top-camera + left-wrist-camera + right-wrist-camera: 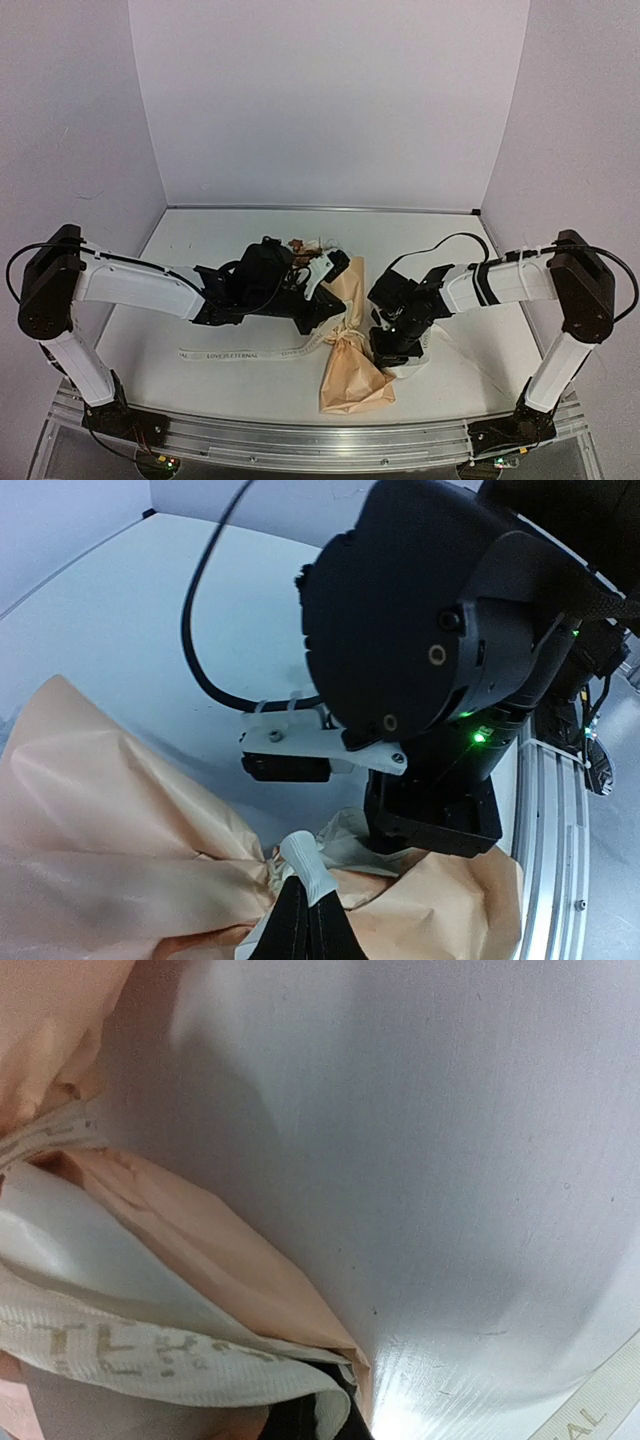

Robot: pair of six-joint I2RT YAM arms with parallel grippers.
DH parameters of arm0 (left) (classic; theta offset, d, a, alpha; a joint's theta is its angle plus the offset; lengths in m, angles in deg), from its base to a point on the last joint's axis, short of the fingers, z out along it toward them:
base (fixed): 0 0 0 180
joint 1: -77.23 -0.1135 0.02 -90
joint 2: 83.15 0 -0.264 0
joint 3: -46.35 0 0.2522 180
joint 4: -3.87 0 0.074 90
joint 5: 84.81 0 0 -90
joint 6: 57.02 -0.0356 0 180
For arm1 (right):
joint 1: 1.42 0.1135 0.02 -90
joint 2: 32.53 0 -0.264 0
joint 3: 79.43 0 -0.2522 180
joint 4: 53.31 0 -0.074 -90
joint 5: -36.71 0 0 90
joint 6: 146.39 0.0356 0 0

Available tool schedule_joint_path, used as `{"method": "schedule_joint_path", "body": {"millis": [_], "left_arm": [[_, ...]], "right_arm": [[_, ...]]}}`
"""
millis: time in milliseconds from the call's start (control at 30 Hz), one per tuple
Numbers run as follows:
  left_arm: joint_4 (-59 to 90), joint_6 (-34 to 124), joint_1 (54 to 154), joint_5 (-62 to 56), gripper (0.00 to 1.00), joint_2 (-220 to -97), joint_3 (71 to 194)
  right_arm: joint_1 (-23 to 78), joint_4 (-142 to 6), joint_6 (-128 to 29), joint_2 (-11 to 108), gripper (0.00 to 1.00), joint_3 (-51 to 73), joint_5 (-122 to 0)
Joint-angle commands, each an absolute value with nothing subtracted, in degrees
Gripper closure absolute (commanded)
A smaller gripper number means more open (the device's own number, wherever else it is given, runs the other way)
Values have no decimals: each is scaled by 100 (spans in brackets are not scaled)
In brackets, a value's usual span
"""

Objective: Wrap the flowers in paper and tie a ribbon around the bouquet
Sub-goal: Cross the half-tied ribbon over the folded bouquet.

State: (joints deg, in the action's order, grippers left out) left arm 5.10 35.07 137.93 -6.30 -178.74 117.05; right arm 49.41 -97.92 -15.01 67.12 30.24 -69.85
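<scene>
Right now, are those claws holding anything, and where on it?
The left gripper and right gripper each pinch the ribbon, near the cinched waist of the bouquet.

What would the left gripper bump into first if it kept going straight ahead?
Probably the ribbon bunched at the bouquet's neck, right by the left gripper's tip; the right gripper sits just behind.

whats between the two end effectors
The bouquet: its cinched neck, wrapped by the ribbon, sits between the left end effector and right end effector in the top view.
</scene>
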Motion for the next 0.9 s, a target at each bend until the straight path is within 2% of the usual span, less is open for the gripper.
{"method": "schedule_joint_path", "body": {"millis": [0,133,367,600,867], "left_arm": [[636,3119,13869,-1195,99,-18174,12220],[688,3285,13853,-725,100,-18215,12117],[756,4164,13603,890,100,-17578,10918],[856,4748,13343,1193,100,-17269,10168],[987,4772,13216,1444,100,-17225,10029]], "right_arm": [[4946,-9821,-1351,6819,100,2853,-6931],[4919,-9764,-1235,6759,100,2967,-6844],[4700,-9650,-1011,6290,100,3096,-7180],[4505,-9644,-745,6202,100,2587,-7836],[4252,-9766,-806,6208,100,2172,-8122]]}}
